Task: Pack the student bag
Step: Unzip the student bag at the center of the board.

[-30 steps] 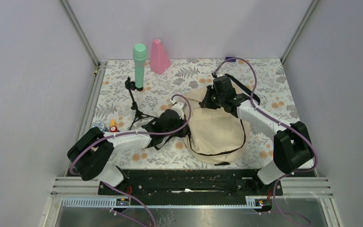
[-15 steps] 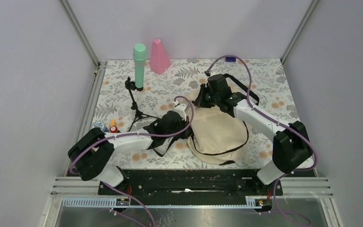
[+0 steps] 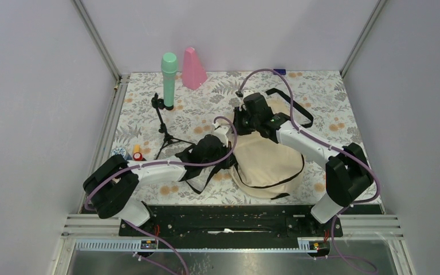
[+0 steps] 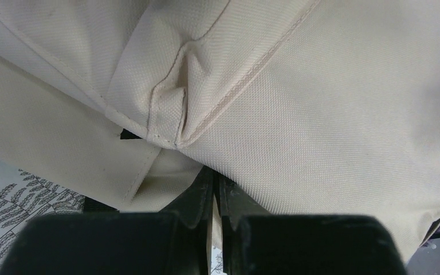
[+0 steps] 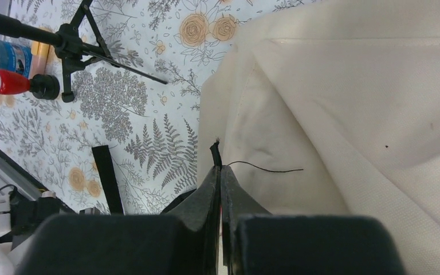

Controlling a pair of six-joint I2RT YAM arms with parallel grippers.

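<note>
student bag (image 3: 266, 163) fabric is pinched by left gripper (image 4: 213, 182) | its black edge tab is clamped by right gripper (image 5: 220, 172)

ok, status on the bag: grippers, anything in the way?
Left gripper shut on student bag fabric. Right gripper shut on its black trim. Mic stand apart, on the left arm's side.

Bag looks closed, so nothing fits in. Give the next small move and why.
Probably draw the right arm slightly leftward to open the student bag: its jaws are shut on a black tab at the cream edge, while the jaws of the left arm pinch the fabric.
</note>
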